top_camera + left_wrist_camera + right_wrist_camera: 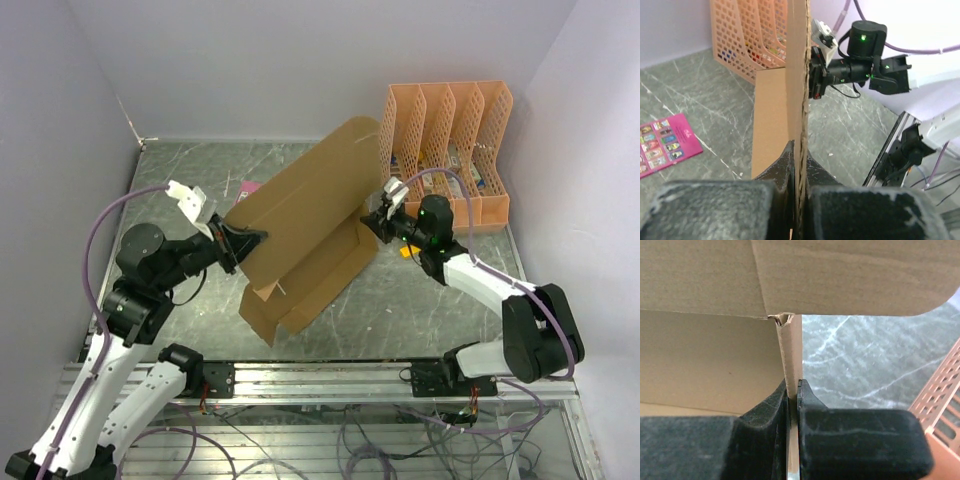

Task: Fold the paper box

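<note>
- The paper box (305, 235) stands half-formed just beside the orange file organizer (445, 150): one long panel raised, side flaps loose, nothing locked yet
- Left gripper (799, 152) is clamped on the panel's edge at the end far from the organizer; right gripper (792, 390) is pinched closed on a corner flap at the end nearest it
- Judged left to do: most folds and the tucking
- Grey marbled table (190, 170), pale walls (300, 60); a pink card (665, 142) lies beyond the box from the organizer
</note>
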You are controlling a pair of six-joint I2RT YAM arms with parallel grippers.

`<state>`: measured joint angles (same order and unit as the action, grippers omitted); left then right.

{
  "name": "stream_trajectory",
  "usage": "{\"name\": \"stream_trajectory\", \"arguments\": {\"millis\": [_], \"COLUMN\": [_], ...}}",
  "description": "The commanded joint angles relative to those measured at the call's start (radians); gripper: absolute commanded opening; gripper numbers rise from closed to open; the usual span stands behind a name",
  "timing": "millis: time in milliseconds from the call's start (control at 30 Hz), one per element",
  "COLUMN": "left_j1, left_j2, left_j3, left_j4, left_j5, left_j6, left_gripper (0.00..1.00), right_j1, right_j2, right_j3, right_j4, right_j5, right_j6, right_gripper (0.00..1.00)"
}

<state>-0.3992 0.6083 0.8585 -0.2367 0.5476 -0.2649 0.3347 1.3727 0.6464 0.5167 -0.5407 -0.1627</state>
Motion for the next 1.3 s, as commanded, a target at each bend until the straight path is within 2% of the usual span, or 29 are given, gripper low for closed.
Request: {"name": "stream_trajectory", "arguments": {"millis": [0,67,200,433,633,900,1267], "left_j1": [-0.006,-0.006,-0.006,-0.006,-0.006,-0.006,-0.006], "left_j2": [0.076,0.116,0.158,0.167,0.243,0.249,0.218], "left_j3": [0.047,0.057,0.074,0.08,0.045,-0.03,-0.106], "left_j4": [-0.037,-0.055,-0.09,-0.146,-0.137,-0.107,-0.039], "left_j5": [-0.134,-0.153,-0.167,-0.294,-0.308,-0.352,-0.36], "left_j6": [-0.169,-0.233,-0.267,-0.338,-0.417,-0.418,-0.342], "left_gripper": [0.07,0.07,0.07,0.07,0.07,0.07,0.07], "right_j1": [-0.008,-0.021,-0.029,-0.028,-0.028,-0.009,0.012], "right_j2": [-0.007,0.023,0.051,0.101,0.263,0.365,0.31], "right_j3": [0.052,0.104,0.177,0.326,0.477,0.525,0.388], "right_j4": [-0.306,-0.401,-0.56,-0.874,-1.078,-1.098,-1.084], "right_j5": [0.015,0.0,-0.004,0.062,0.12,0.161,0.183], "right_j6": [-0.032,-0.037,-0.055,-0.129,-0.205,-0.219,-0.297], "right_gripper": [0.0,0.0,0.0,0.03,0.07,0.13,0.21]}}
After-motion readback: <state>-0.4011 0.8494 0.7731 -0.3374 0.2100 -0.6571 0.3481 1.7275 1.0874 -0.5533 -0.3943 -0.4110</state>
